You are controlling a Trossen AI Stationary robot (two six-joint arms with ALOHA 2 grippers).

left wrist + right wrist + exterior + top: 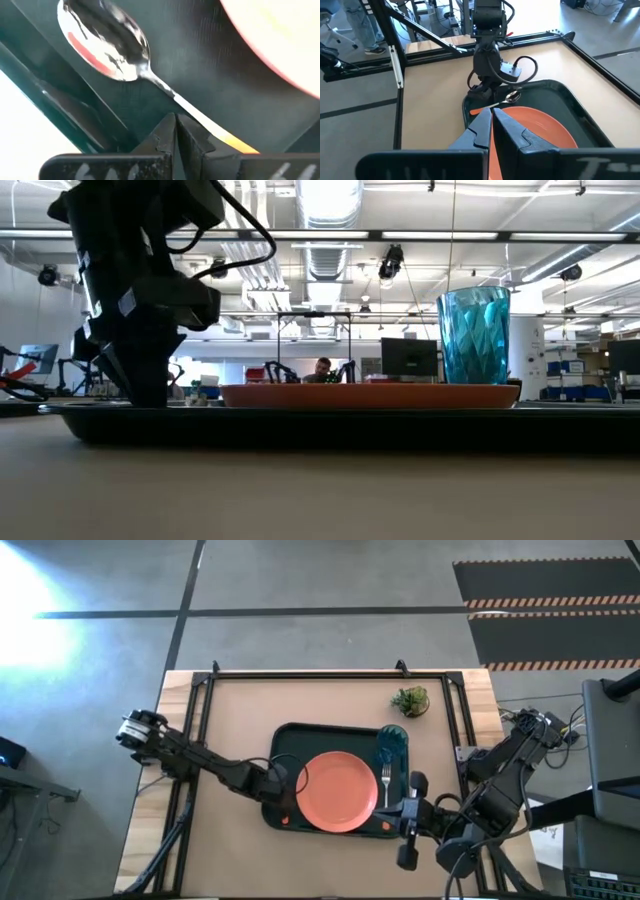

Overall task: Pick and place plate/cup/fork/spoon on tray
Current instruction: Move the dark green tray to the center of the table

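Left gripper (283, 787), fingers pressed together, empty, is next to spoon (107, 47) lying by tray (283, 738) left edge beside plate (337, 790); likely last item. Right gripper (409, 823), pressed together, empty, waits off tray's right corner.

The left arm reaches in from nine o'clock, its left gripper (283, 792) low, fingers (167, 137) pressed together. The right arm folds at four o'clock, its right gripper (408, 810) with fingers (481, 129) closed.
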